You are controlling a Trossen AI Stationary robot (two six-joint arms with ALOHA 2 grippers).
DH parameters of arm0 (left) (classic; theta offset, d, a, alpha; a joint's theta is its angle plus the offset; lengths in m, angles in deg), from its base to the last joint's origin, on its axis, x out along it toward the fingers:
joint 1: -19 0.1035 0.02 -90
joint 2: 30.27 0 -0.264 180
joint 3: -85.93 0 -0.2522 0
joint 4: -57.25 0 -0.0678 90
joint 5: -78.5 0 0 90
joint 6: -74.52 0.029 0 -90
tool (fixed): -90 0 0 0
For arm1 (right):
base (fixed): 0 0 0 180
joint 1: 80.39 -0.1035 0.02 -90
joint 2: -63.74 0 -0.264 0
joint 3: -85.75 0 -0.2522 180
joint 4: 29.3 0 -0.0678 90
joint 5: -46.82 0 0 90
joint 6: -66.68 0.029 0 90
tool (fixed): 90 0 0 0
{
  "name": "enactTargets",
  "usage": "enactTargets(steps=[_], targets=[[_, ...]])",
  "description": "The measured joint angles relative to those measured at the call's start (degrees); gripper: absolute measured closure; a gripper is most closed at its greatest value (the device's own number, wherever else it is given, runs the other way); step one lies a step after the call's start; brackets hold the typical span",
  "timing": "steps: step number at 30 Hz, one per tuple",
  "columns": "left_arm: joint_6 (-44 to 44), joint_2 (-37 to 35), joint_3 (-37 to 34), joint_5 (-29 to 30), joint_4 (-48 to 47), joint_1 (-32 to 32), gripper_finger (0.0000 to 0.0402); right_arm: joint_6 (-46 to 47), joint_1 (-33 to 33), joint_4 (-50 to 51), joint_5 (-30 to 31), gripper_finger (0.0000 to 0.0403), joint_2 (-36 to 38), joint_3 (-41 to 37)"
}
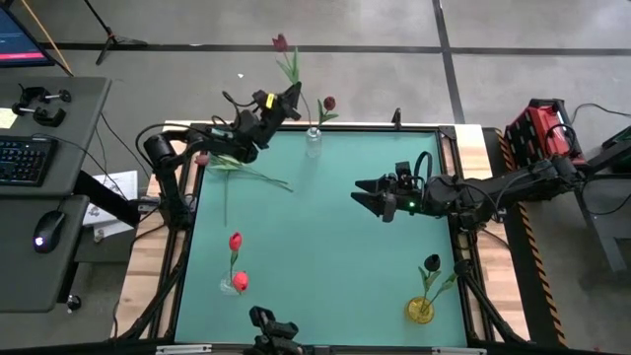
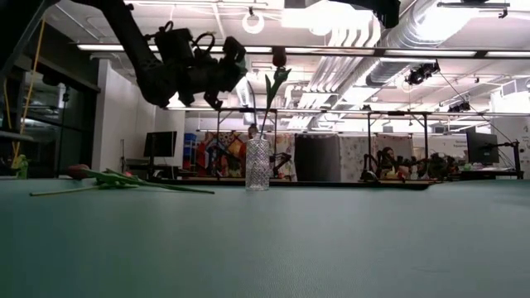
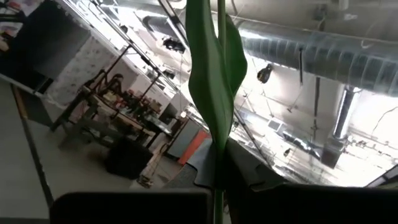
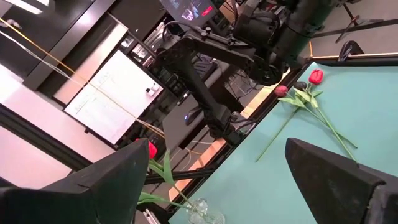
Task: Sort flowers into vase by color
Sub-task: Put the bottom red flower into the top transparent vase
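My left gripper (image 1: 293, 97) is over the table's far edge, just left of the clear glass vase (image 1: 313, 140), and is shut on a flower with a dark red head (image 1: 280, 42). The vase (image 2: 257, 164) holds one maroon-headed flower (image 1: 328, 103). Three more flowers (image 1: 232, 170) lie flat on the green table at far left. My right gripper (image 1: 370, 195) hangs open over the table's right middle, pointing left, with nothing between its fingers (image 4: 336, 174). My left gripper pinches the flower's stem (image 3: 218, 198) low down, below its long green leaf (image 3: 211, 93), between the two fingers (image 3: 261, 186). The fingers slant upward toward the far edge. The flower stands up out of the hold, its stem's lower end in the mouth of the clear vase, head uppermost.
Two red-headed flowers (image 1: 236, 243) stand in a small vase (image 1: 231, 286) at the near left. A yellow vase (image 1: 421, 310) with a black-headed flower (image 1: 431, 262) stands at the near right. A desk with keyboard and mouse (image 1: 25, 158) is left of the table.
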Motion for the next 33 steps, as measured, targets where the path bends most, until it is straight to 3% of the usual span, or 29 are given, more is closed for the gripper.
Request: enactTargets(steps=[6,19,25,33], targets=[[1.7,0.0,0.0,-0.3,-2.0,-0.1,0.0401,0.0,0.0,0.0,0.0,0.0039,0.0,0.0],[14.9,0.0,0.0,-12.4,-6.2,-1.4,0.0387,0.0,0.0,-0.8,0.0,0.0039,0.0,0.0],[15.6,-0.1,0.0,-17.9,-7.9,-0.2,0.0349,0.0,0.0,-1.7,0.0,0.0039,0.0,0.0],[16.4,-1.6,0.0,-28.0,-13.4,2.3,0.0264,-0.2,0.0,-2.1,0.0,0.0039,0.0,0.0]])
